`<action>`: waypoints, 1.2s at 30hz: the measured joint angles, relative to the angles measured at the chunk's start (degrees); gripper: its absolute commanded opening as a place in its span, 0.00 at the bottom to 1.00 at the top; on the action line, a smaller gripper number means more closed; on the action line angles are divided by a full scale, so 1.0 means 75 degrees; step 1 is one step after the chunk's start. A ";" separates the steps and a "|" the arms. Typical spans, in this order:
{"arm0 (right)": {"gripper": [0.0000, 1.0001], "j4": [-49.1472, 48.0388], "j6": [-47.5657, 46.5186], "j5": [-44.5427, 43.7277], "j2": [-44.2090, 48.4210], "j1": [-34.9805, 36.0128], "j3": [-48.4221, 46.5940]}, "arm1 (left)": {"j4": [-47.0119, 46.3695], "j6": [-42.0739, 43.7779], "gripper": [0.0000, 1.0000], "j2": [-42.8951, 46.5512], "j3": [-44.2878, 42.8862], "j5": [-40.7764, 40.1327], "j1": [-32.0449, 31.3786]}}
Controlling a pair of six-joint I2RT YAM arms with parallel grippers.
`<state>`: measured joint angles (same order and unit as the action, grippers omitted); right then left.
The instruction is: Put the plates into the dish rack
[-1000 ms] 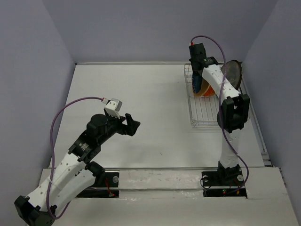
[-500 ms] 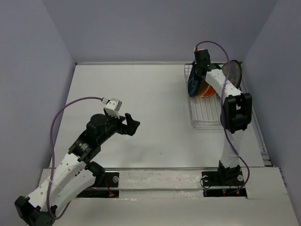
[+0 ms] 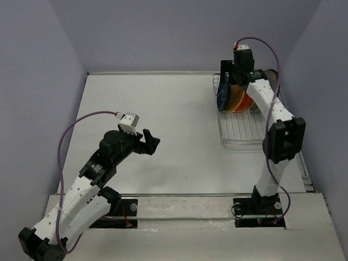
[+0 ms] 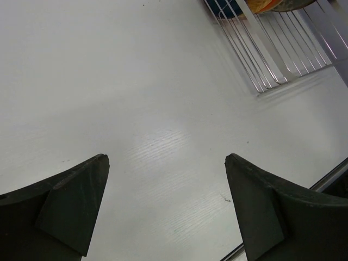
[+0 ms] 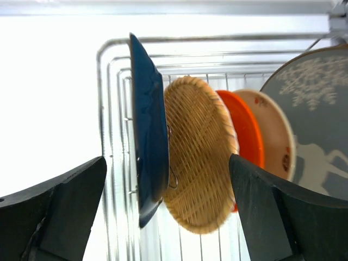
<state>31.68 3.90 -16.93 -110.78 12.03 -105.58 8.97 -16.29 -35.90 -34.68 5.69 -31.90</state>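
The dish rack (image 3: 239,130) stands at the far right of the table. Several plates stand upright in its far end. In the right wrist view they read left to right: dark blue plate (image 5: 148,141), tan woven plate (image 5: 198,157), orange-red plate (image 5: 246,128), cream plate (image 5: 273,133), grey deer plate (image 5: 315,125). My right gripper (image 5: 167,159) hovers open over the dark blue plate (image 3: 222,98), its fingers apart from every plate. My left gripper (image 3: 151,140) hangs open over bare table, left of the middle, holding nothing.
The rack's near rows of tines (image 4: 272,49) hold nothing. White table (image 4: 163,81) stretches between the two arms. Purple walls close in the back and both sides. A raised strip runs along the table's right edge (image 3: 302,157).
My right gripper has opened and let go of the dark blue plate, which now stands in the rack, and it has drawn up and back. The left arm has barely moved.
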 measured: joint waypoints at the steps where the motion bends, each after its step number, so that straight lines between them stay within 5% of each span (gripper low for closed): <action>1: 1.00 -0.0006 0.0032 0.0038 0.0227 0.0000 0.0035 | 0.0000 0.0000 0.99 -0.0012 0.0000 -0.0003 0.0029; 6: 1.00 -0.0128 0.0472 0.0498 0.1801 0.0000 0.0615 | 0.0003 0.0000 0.99 -0.0140 0.0000 -0.0114 0.0204; 21: 1.00 -0.1824 0.2524 0.3754 0.8819 0.0006 0.6499 | 0.0411 -0.0003 0.99 0.0073 -0.0659 -0.1466 0.0469; 29: 1.00 -0.1853 0.2940 0.4354 1.1395 0.0006 0.7347 | 0.0245 -0.0079 0.99 0.0227 -0.1903 -0.1207 0.0472; 36: 1.00 -0.1644 0.2943 0.4237 1.2120 0.0006 0.7353 | 0.0052 -0.0612 0.99 0.0644 -0.1874 -0.1049 0.0469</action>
<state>19.35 25.98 14.85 -19.88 12.08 -50.43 9.37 -20.88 -31.07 -48.73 -2.17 -28.38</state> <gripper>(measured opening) 0.995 0.990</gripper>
